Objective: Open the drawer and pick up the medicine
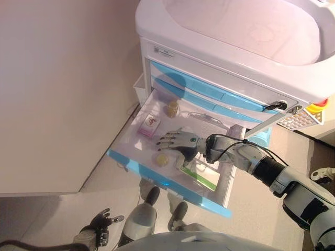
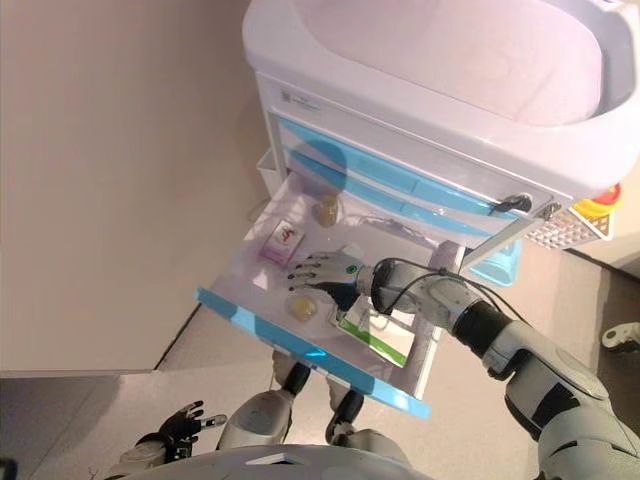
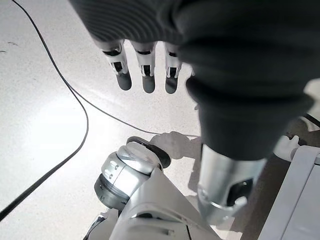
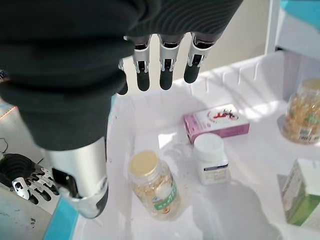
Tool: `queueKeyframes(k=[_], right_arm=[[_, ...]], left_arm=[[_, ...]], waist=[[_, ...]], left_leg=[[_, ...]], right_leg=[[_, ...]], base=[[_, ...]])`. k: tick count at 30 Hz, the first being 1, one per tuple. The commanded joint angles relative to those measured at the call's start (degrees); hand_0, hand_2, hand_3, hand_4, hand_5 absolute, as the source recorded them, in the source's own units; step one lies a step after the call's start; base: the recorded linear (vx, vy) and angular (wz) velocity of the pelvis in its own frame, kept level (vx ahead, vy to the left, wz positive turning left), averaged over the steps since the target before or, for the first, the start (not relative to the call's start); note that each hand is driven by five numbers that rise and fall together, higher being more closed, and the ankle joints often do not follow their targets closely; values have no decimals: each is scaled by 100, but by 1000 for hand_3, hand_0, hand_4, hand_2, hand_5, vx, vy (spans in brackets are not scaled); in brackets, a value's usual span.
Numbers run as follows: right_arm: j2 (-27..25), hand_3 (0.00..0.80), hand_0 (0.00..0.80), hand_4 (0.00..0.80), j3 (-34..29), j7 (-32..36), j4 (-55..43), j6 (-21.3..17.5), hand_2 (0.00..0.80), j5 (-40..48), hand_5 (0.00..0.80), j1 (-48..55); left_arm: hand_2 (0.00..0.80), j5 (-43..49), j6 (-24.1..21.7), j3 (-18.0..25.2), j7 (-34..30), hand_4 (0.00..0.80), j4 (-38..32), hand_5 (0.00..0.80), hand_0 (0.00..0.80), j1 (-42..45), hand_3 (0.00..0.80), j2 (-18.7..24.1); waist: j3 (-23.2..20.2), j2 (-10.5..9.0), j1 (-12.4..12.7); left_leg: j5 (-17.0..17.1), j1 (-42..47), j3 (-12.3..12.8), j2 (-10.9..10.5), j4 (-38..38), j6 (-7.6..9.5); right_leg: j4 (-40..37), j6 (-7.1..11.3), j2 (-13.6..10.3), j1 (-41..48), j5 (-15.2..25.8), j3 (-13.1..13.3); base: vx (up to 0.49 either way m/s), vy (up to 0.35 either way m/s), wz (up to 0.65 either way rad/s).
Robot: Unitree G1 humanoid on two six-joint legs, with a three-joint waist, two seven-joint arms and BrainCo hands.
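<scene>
While the drawer (image 1: pixel 137 166) stands open, the right hand (image 1: pixel 178 141) hovers inside, fingers straight, holding nothing.

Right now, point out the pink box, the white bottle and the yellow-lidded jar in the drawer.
pink box (image 4: pixel 216 122), right wrist view, on its top face
white bottle (image 4: pixel 210 157), right wrist view, on its side below the cap
yellow-lidded jar (image 4: pixel 143 162), right wrist view, on its lid

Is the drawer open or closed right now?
Open. The drawer is pulled out from the cart, so you can see a pink box and bottles inside. The right hand hovers above them, fingers straight.
</scene>
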Motion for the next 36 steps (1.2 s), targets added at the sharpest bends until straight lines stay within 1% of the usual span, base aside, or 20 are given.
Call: queueKeyframes(k=[1,10,16,23,36], right_arm=[[97,0,0,0,363,-195,-59,-1,0,76,0,-367],[290,0,0,0,397,-414,300,8,0,-57,0,-253],[445,0,0,0,378,-464,460,122,0,-166,0,-190],[589,0,0,0,348,-648,755,183,0,-313,0,-147],[771,0,0,0,387,-760,1010,297,0,-436,0,-163]], left_arm=[[0,212,8,-179,-32,0,151,0,0,-94,0,157],[0,238,-3,-202,-38,0,151,0,0,-94,0,150],[0,234,-4,-208,-27,0,146,0,0,-107,0,130],[0,228,-30,-225,-30,0,161,0,0,-122,0,121],[0,230,-51,-256,-66,0,169,0,0,-136,0,137]], waist=[[-38,-29,167],[-65,-18,220],[-65,-8,241],[-49,19,270],[-33,30,327]], left_leg=[[-229,-58,18,-220,-155,-80],[-214,-68,-33,-240,-161,-69],[-200,-84,-48,-240,-166,-68],[-179,-106,-81,-252,-172,-63],[-171,-111,-108,-268,-175,-45]], right_leg=[[566,222,-19,162,-559,23],[555,233,-30,170,-550,-33],[548,240,-34,161,-542,-56],[541,245,-40,151,-531,-88],[537,240,-45,153,-523,-114]], base=[[-3,1,12],[0,0,1],[0,0,0],[1,2,1],[1,1,1]])
